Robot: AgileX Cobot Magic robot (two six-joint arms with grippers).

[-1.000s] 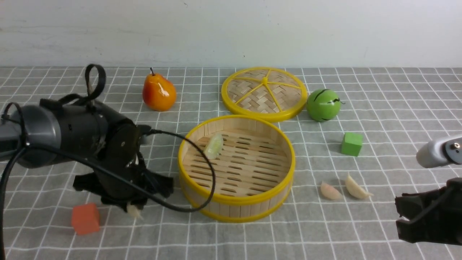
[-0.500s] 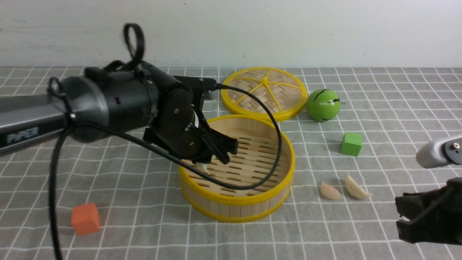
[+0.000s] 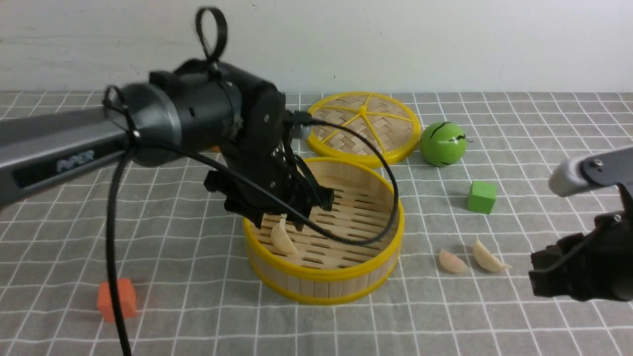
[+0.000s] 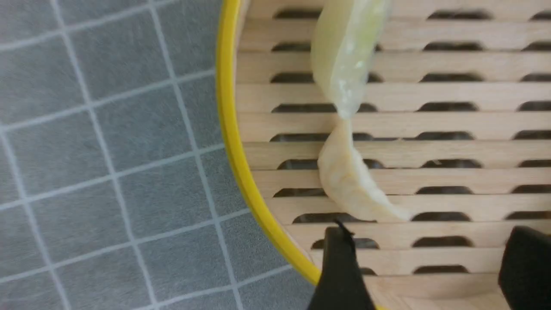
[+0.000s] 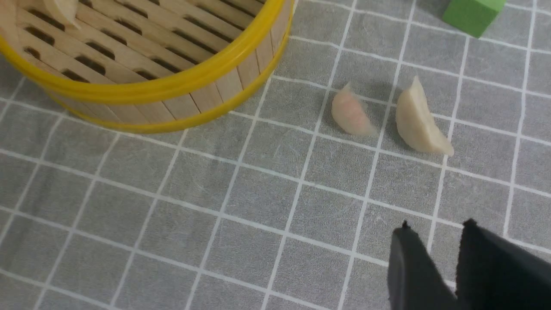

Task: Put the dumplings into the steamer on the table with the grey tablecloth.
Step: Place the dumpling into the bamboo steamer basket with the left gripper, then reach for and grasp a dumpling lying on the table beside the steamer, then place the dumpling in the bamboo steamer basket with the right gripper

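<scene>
The left gripper hangs over the near-left part of the steamer. Its fingers are spread wide and nothing is between them. A white dumpling lies on the slatted floor directly below the fingertips, close to the left wall. In the left wrist view, its tip touches the tip of a green dumpling, which is also on the slats. In the front view the gripper hides the green dumpling.

The right gripper is high over the cloth at the front right. Its fingers show a narrow gap and hold nothing.

Two dumplings lie outside the steamer. A pink dumpling and a second white dumpling rest on the cloth to the right of the steamer, between it and the right gripper. They lie just beside each other and do not touch.

Other items on the cloth:
- The lid lies flat behind the steamer.
- A green ball is just to the right of the lid.
- A green cube is in front of the ball.
- An orange cube is at the front left, well apart from the steamer.
</scene>
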